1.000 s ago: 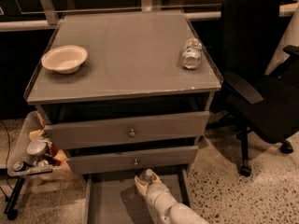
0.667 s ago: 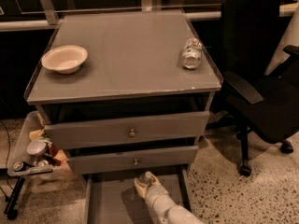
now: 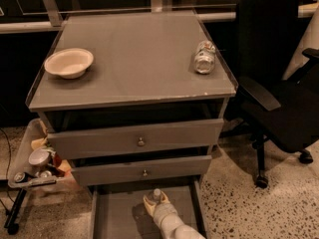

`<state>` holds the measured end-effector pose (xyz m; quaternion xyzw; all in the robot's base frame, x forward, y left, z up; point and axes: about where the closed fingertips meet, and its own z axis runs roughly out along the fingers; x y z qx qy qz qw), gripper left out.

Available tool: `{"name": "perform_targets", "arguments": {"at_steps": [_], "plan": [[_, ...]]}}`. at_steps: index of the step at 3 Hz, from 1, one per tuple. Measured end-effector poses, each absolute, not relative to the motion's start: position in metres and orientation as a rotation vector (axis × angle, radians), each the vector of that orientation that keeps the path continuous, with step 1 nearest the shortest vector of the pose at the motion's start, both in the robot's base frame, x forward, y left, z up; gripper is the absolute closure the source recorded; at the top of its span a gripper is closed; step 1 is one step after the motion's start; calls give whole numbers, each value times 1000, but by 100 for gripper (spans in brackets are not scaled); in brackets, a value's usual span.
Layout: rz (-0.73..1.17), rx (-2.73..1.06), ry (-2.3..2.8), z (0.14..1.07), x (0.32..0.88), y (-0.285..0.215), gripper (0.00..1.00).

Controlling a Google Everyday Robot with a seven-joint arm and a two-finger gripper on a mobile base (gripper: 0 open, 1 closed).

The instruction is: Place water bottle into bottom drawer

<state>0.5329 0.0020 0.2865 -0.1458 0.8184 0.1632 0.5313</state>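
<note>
At the far left we see a low cart holding small clutter, just beside the cabinet. On the cabinet's grey surface a pale bowl sits near the left edge. Below it, two knobbed drawers stand slightly pulled out. Under them the bottom drawer is open, its flat floor showing. Over that floor, right of its middle, the pincer reaches in from the lower edge. It is clasped around the water bottle, of which we make out only the cap end. We cannot tell whether the bottle touches the floor. Further right on the surface, a silver-and-white can lies on its side near the right edge. A black office chair stands at the far right.
</note>
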Motion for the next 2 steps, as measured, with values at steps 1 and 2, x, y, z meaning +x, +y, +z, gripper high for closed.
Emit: {"name": "perform_targets", "arguments": {"at_steps": [1,2], "plan": [[366,-330,1976,264,532,-1,100],[344,-314,1999,242,531,-4,100]]}}
